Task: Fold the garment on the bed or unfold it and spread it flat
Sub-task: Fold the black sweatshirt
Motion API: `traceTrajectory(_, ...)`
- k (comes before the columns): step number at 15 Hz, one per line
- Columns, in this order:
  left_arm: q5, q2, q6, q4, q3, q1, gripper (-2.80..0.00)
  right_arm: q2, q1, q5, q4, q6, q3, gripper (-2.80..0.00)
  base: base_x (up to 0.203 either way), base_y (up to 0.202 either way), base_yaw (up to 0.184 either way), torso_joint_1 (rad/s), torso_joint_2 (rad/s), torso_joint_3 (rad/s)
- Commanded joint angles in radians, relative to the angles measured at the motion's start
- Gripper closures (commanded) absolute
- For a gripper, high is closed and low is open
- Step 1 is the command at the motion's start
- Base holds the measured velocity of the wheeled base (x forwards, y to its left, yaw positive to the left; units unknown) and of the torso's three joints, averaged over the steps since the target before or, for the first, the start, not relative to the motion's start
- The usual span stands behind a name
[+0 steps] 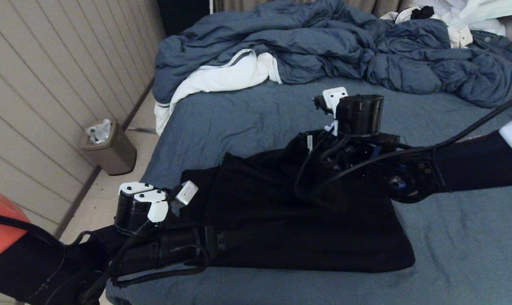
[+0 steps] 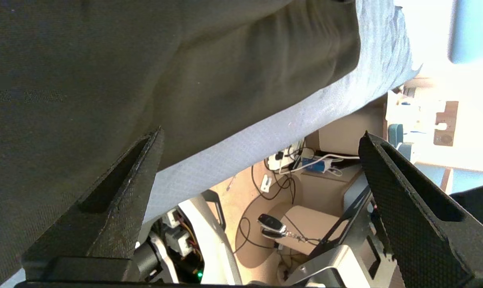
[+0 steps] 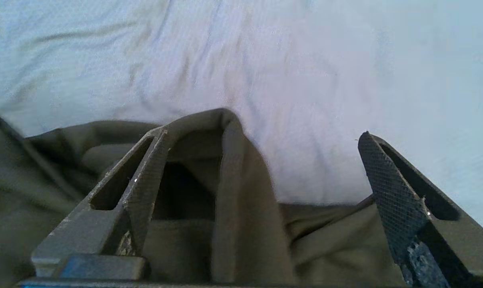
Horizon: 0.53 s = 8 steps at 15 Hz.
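My right gripper (image 3: 261, 168), jaws spread, holds nothing above the garment's (image 1: 290, 220) far edge; my left gripper (image 2: 261, 172), also spread, sits at its near-left corner.

A wall (image 1: 48, 84) of pale beige vertical panels runs along the left side of the room, meeting a light floor (image 1: 146, 114) at a darker skirting strip. Against the wall stands a small brown waste bin (image 1: 109, 150) lined with a clear plastic bag. At the far side a puffy blue-grey duvet (image 1: 324, 46) lies rumpled, its white lining (image 1: 226, 76) turned out and hanging toward the floor. White clothing (image 1: 463, 17) is heaped in the far right corner. A dark opening (image 1: 184, 12) shows behind the duvet. The light is soft and even.
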Motion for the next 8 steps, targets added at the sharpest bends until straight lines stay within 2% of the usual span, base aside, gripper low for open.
traceTrajectory(1,-0.002,-0.004,-0.004,-0.006,0.001,0.0,-2.8,0.0,-0.001,0.0,0.107,0.06,-0.062,-2.8,0.0,0.0,0.0,0.0,0.0,0.0)
traceTrajectory(5,-0.002,-0.008,-0.004,-0.005,0.001,0.0,-2.8,-0.003,-0.001,0.011,0.139,0.069,-0.078,-2.8,0.0,0.0,0.0,0.0,0.0,0.0)
traceTrajectory(6,-0.003,-0.009,-0.004,-0.004,0.001,0.001,-2.8,-0.003,-0.002,0.009,0.138,0.07,-0.074,0.0,0.0,0.0,0.0,0.0,0.0,0.0)
traceTrajectory(8,-0.003,-0.008,-0.004,-0.005,0.001,0.0,-2.8,-0.003,-0.002,0.01,0.136,0.066,-0.082,0.0,0.0,0.0,0.0,0.0,0.0,0.0)
